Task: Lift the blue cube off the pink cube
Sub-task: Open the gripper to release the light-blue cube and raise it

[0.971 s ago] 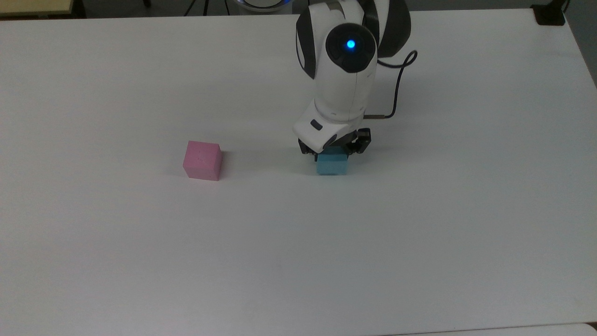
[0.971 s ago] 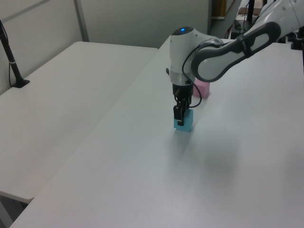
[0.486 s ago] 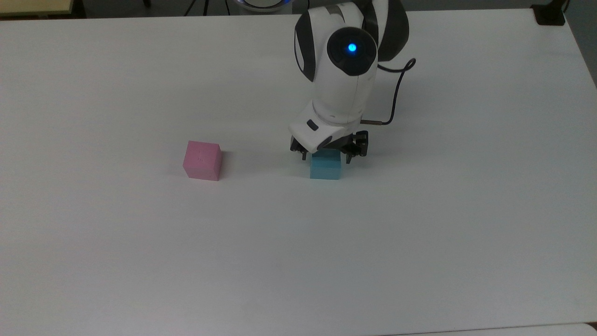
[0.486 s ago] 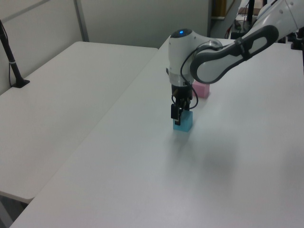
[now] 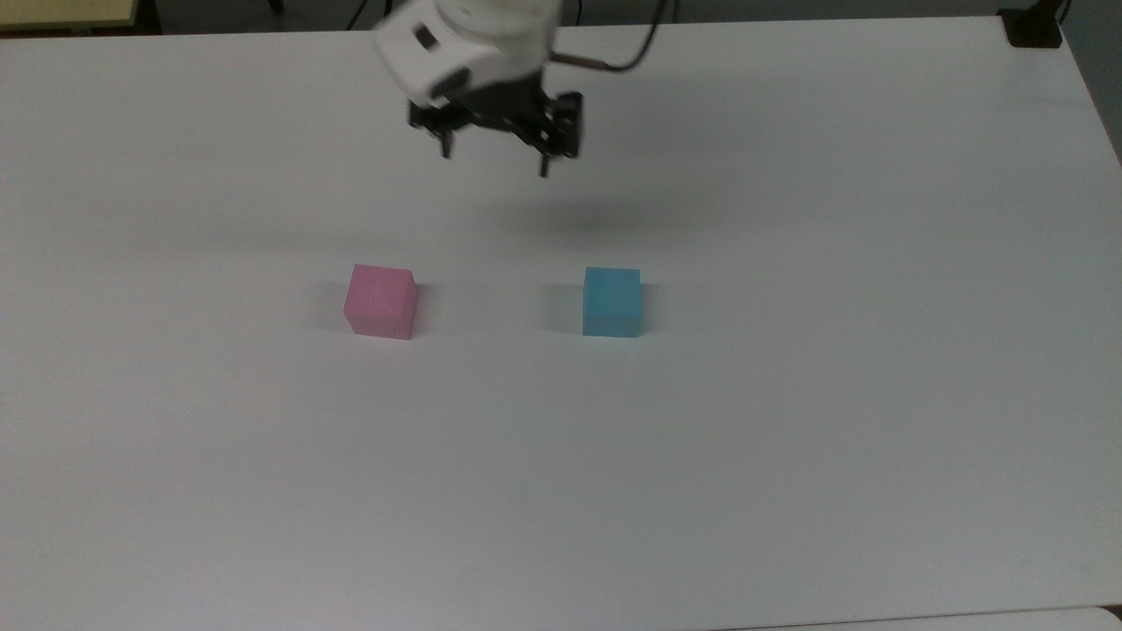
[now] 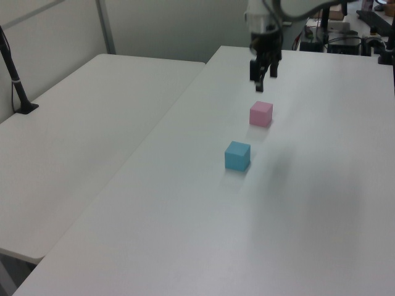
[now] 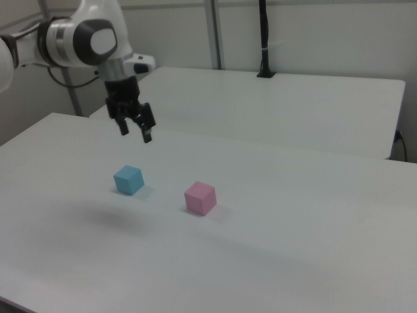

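The blue cube [image 5: 612, 301] rests on the white table [image 5: 789, 438], apart from the pink cube [image 5: 380, 301], which lies to its left in the top view. The blue cube [image 6: 237, 155] and pink cube [image 6: 261, 113] also stand separately in the left view, as do the blue cube [image 7: 129, 179] and pink cube [image 7: 200, 197] in the right view. My gripper [image 5: 495, 164] hangs open and empty high above the table, behind both cubes in the top view. It appears as the gripper [image 6: 263, 77] in the left view and the gripper [image 7: 135, 132] in the right view.
A second white table [image 6: 80, 135] adjoins this one on the left view's left. A black post [image 6: 15, 80] stands on it. A dark clamp [image 5: 1034, 26] sits at the top view's far right corner.
The gripper let go of the blue cube, rose and moved back and to the top view's left. The blue cube stays where it was set down; the pink cube has not moved.
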